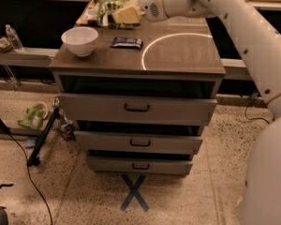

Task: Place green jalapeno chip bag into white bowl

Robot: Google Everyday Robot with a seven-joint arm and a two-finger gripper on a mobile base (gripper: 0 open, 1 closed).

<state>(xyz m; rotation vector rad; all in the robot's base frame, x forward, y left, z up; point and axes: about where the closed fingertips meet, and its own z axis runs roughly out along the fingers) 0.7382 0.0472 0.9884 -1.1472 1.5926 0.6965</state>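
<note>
One tool point(132, 12) over cabinet top point(182, 55), gripping green jalapeno chip bag point(107, 3), speckled floor point(220, 172)

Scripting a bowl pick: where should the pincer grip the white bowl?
Pinch the rim of the white bowl from above, on its right: it stands upright and open. The pincer is at the back, holding the green jalapeno chip bag.

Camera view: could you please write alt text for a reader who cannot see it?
The robot's hand holds the green jalapeno chip bag above the back of a cabinet top, behind and right of the white bowl. A dark snack bar lies on the top beside the bowl.
</note>
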